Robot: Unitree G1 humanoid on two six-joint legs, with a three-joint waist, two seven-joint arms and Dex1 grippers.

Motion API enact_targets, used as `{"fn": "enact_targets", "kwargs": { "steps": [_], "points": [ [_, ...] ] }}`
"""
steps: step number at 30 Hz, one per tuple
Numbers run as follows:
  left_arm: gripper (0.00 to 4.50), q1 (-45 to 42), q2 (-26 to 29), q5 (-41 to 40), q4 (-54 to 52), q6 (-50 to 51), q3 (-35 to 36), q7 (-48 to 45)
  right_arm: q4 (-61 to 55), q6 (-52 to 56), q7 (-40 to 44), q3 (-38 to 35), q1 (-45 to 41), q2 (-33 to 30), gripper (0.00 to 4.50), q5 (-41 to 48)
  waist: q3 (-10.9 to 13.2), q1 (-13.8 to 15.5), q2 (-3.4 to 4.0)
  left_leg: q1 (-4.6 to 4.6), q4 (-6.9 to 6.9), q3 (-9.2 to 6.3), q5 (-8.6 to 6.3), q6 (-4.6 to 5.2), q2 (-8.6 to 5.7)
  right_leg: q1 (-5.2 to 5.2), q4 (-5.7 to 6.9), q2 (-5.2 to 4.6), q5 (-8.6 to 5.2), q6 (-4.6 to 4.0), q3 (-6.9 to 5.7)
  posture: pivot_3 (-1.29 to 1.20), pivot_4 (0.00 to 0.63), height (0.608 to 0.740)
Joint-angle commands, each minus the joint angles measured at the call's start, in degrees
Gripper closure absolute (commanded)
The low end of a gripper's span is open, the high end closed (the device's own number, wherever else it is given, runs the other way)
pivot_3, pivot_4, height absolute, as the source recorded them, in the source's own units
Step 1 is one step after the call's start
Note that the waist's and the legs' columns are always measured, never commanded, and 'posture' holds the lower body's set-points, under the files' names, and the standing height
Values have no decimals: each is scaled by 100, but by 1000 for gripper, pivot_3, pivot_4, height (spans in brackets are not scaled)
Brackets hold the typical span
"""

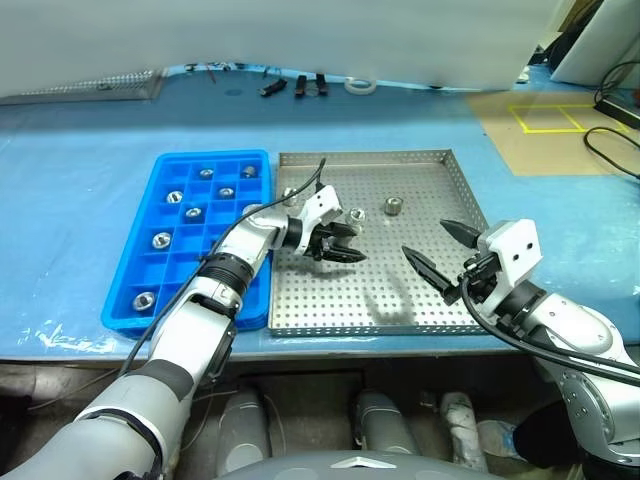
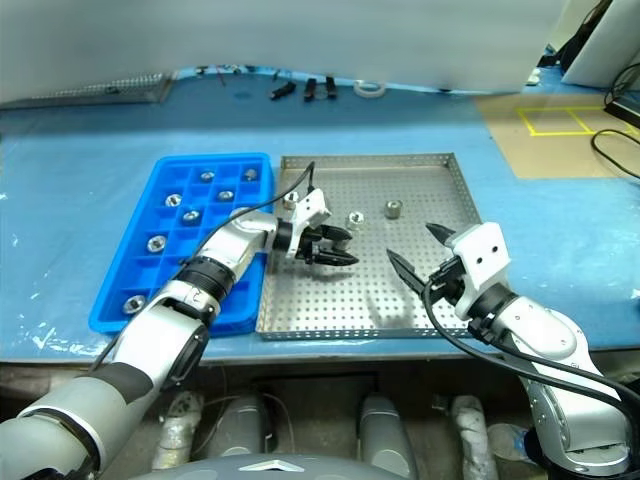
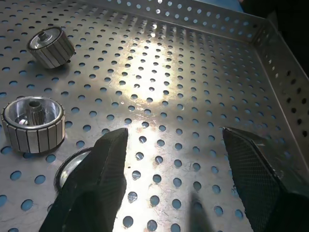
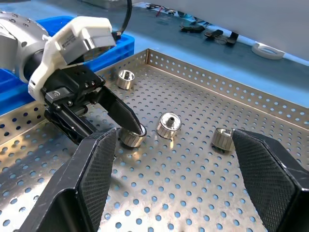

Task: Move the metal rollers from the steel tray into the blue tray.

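Lower right of the head view, the right pincer [image 1: 430, 250] is held spread and empty. At centre, the left pincer [image 1: 340, 243], also spread and empty, is poised right beside a metal roller [image 4: 131, 137] standing on end in the steel tray [image 1: 420, 310]; the left arm is judged nearer.

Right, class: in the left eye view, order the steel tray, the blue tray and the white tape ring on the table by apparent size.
1. steel tray
2. blue tray
3. white tape ring, far smaller, though it lies farthest from the camera, which shrinks it somewhat.
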Motion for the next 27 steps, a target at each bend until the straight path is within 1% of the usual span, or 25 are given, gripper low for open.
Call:
{"fn": "enact_targets", "kwargs": {
  "steps": [1,4,7,19,27],
  "points": [
    [1224,-229,89,165,543,-369,165,587,-84,-165,-7,-70,34,-30,464,-14,0,3,1,2,0,0,0,0,0,1,1,0,0,0,0,-384,150,740],
    [1224,-444,132,75,846,-485,378,776,-87,-178,-21,-70,60,-13,464,-27,0,7,0,2,0,1,0,-1,-2,2,1,0,0,1,0,-387,150,740],
    [1224,-553,151,15,977,-523,483,668,-80,-193,-46,-41,63,0,464,-50,0,7,0,1,0,2,0,-1,-5,0,0,0,0,1,1,-384,150,740],
    [1224,-525,70,208,1215,-573,469,760,-59,-186,-77,-37,58,-21,464,-113,0,12,0,-2,-16,3,0,-1,-7,-3,-11,-1,-1,2,-2,-388,150,740],
    [1224,-706,257,447,1734,-716,566,1620,-69,-146,-162,62,-2,-5,464,-170,0,4,0,0,-17,3,0,-2,-6,-4,-11,0,-1,3,1,-382,150,740]
  ]
}}
